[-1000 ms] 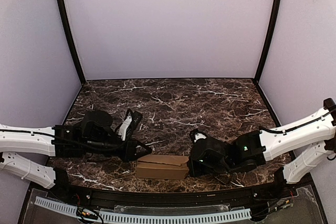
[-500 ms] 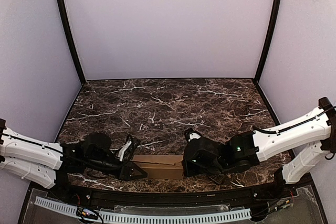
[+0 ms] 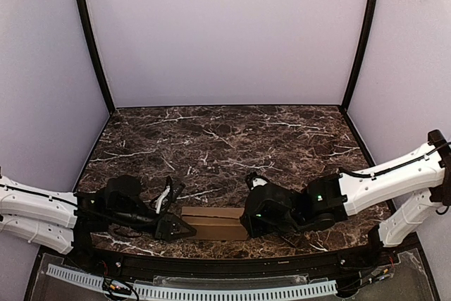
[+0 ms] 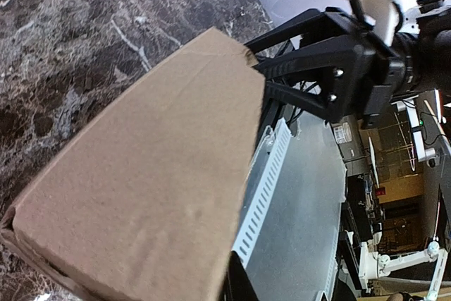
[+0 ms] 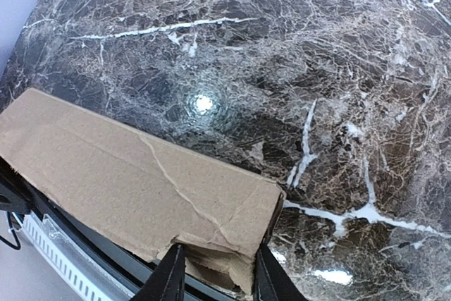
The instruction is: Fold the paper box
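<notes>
The paper box (image 3: 213, 222) is a slim brown carton lying flat near the table's front edge, between my two grippers. My left gripper (image 3: 177, 228) is shut, its tip against the box's left end. In the left wrist view the box (image 4: 141, 195) fills much of the frame's left half, and only a dark bit of my left gripper (image 4: 241, 290) shows beneath it. My right gripper (image 3: 248, 222) is at the box's right end. In the right wrist view its jaws (image 5: 220, 276) stand apart, either side of the torn near corner of the box (image 5: 127, 181). That right gripper (image 4: 331, 68) also shows beyond the box in the left wrist view.
A white slotted rail (image 3: 190, 290) runs along the front just beyond the table (image 3: 225, 139) edge, close to the box; it shows again as the rail (image 4: 264, 188) in the left wrist view. Lavender walls with black posts (image 3: 91, 40) enclose the marble table on three sides.
My left arm dropped toward the front edge and brought its tip to the box's left end. My right gripper slid left against the right end, and its jaws have parted.
</notes>
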Available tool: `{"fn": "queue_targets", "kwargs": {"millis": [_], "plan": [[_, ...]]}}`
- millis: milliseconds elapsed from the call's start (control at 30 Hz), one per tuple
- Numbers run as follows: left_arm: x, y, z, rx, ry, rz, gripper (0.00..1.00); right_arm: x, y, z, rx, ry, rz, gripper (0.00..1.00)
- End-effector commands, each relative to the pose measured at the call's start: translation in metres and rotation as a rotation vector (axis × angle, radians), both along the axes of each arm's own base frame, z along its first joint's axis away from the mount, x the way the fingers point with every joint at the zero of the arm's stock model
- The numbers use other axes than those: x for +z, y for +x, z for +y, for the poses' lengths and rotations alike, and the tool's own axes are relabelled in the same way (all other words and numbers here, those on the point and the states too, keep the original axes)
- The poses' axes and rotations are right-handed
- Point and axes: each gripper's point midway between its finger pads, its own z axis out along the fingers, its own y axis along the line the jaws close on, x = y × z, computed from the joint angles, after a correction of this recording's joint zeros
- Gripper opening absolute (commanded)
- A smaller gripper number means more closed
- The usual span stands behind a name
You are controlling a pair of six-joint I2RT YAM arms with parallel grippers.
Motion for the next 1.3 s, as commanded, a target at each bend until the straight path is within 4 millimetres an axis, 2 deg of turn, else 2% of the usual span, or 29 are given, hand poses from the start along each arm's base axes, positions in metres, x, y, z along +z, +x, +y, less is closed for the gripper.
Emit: {"fn": "queue_targets", "kwargs": {"millis": [0, 167, 300, 400, 467, 500, 667, 733, 833, 1033, 1167, 1267], "plan": [[0.013, 0.002, 0.005, 0.002, 0.009, -0.046, 0.01, 0.002, 0.001, -0.021, 0.015, -0.111, -0.030, 0.35], [0.012, 0.003, 0.005, 0.006, 0.006, -0.046, 0.00, 0.033, 0.006, -0.018, 0.036, -0.088, -0.078, 0.40], [0.014, 0.002, 0.003, -0.005, -0.007, -0.042, 0.00, 0.048, 0.010, -0.021, 0.033, -0.093, -0.115, 0.42], [0.025, 0.003, -0.001, -0.015, -0.026, -0.060, 0.00, 0.059, 0.013, -0.017, 0.044, -0.082, -0.144, 0.43], [0.035, 0.003, -0.006, -0.028, -0.042, -0.073, 0.00, 0.067, 0.014, -0.005, 0.074, -0.056, -0.165, 0.40], [0.037, 0.003, -0.007, -0.036, -0.044, -0.081, 0.00, 0.071, 0.014, 0.001, 0.091, -0.041, -0.175, 0.38], [0.065, 0.006, -0.014, -0.049, -0.079, -0.123, 0.00, 0.079, 0.014, 0.030, 0.168, 0.020, -0.231, 0.07], [0.072, 0.010, -0.016, -0.042, -0.077, -0.142, 0.00, 0.079, 0.016, 0.037, 0.184, 0.038, -0.261, 0.00], [0.076, 0.020, -0.018, -0.009, -0.058, -0.177, 0.00, 0.075, 0.019, 0.046, 0.199, 0.069, -0.328, 0.00], [0.052, 0.038, -0.023, 0.049, 0.025, -0.206, 0.00, 0.057, 0.019, 0.058, 0.220, 0.151, -0.420, 0.00], [0.027, 0.041, -0.027, 0.048, 0.054, -0.196, 0.00, 0.026, 0.016, 0.057, 0.233, 0.140, -0.440, 0.00], [0.001, 0.037, -0.023, 0.047, 0.084, -0.163, 0.01, -0.004, 0.012, 0.052, 0.242, 0.115, -0.423, 0.00]]}}
